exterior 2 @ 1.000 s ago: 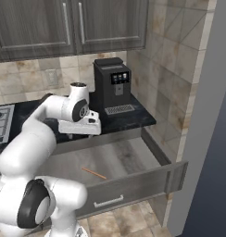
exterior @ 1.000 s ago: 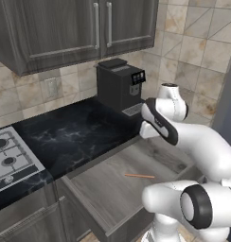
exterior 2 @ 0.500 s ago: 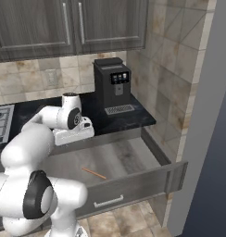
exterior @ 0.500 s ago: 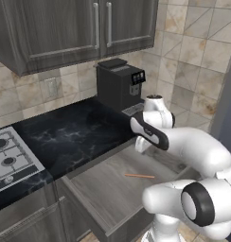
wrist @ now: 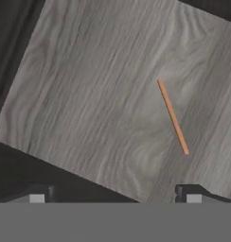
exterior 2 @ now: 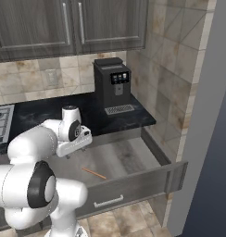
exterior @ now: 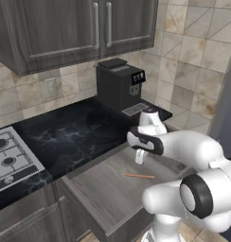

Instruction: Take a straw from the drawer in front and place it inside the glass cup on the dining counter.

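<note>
The drawer [exterior 2: 133,159] stands pulled fully out below the black counter [exterior: 65,134] that carries the coffee machine [exterior 2: 112,85], which leaves its grey wood-grain floor bare to reach from above. The gripper [exterior: 140,157] hangs over that floor near the drawer's back edge, pointing down, its fingers spread wide with nothing between them; I judge it is placed for a descent onto the target. The straw [wrist: 173,116] lies flat on the drawer floor, alone, toward the drawer's front from the gripper and well apart from the walls. It is a thin, straight, orange-brown stick, lying at a slant to the wood grain.
</note>
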Robot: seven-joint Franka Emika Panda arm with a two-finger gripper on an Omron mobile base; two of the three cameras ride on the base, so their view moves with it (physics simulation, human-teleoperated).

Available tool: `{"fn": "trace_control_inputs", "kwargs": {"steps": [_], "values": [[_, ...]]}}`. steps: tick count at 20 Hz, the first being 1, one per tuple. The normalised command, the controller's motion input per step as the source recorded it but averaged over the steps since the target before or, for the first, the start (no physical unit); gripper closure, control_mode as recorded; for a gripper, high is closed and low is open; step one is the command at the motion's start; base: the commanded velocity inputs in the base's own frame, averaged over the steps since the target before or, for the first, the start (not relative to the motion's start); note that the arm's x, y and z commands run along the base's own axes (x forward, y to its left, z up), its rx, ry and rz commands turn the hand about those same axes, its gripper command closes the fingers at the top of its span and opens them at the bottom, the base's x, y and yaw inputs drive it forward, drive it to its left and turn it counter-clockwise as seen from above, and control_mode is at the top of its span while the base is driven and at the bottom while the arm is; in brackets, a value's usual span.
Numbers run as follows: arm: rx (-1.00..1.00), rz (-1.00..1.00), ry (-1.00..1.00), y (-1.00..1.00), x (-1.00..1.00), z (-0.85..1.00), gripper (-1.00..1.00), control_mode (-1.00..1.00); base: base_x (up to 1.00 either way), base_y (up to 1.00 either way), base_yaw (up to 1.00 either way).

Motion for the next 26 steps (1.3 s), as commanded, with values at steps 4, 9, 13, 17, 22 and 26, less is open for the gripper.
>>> {"fn": "trace_control_inputs", "kwargs": {"steps": [4, 9, 13, 17, 22, 26], "values": [[0.0, 0.09, 0.0, 0.0, 0.3, -0.46, -1.0, -1.0, 0.0, 0.0, 0.0], [0.0, 0.06, 0.0, 0.0, 0.36, -0.46, -1.0, -1.0, 0.0, 0.0, 0.0], [0.0, 0.06, 0.0, 0.0, 0.32, -0.39, -1.0, -1.0, 0.0, 0.0, 0.0], [0.0, 0.04, 0.0, 0.0, 0.22, -0.29, -1.0, -1.0, 0.0, 0.0, 0.0], [0.0, 0.01, 0.0, 0.0, 0.26, -0.25, -1.0, -1.0, 0.0, 0.0, 0.0], [0.0, 0.01, 0.0, 0.05, 0.28, -0.29, -1.0, -1.0, 0.0, 0.0, 0.0]]}}
